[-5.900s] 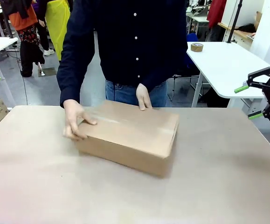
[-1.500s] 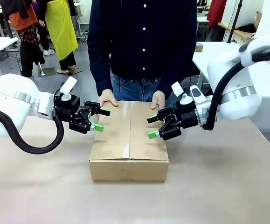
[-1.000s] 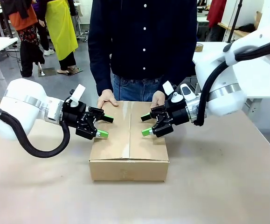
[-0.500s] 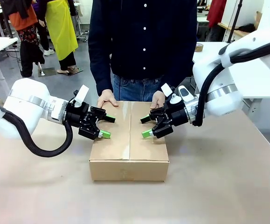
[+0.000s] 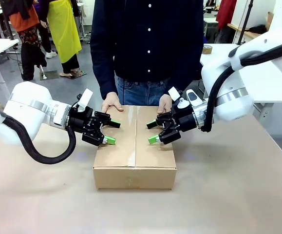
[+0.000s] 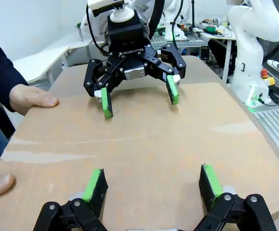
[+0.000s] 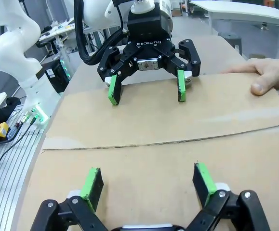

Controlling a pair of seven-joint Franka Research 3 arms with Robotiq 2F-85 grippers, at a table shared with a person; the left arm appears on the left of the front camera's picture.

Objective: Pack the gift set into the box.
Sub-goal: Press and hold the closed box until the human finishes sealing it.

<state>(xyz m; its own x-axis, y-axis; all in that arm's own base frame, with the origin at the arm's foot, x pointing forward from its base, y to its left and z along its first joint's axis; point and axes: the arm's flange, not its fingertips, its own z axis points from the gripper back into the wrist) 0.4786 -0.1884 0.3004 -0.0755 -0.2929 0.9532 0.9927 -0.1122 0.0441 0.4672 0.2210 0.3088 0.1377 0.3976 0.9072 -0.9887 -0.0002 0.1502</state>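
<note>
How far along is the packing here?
Looks done: the box sits on the table with its flaps closed, the person's hands on its far edge. In hand: the left gripper and right gripper, both open, are poised over its top. Left: unclear; the closed flaps hide what is inside.

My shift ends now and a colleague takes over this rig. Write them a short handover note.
Left gripper: open, empty, over the left flap of the box.
Right gripper: open, empty, over the right flap, facing the left one.
Box: mid-table, flaps shut; the person's hands rest on its far edge.
Done: box closed; contents cannot be seen.
Left: check the contents, then probably seal it.
</note>
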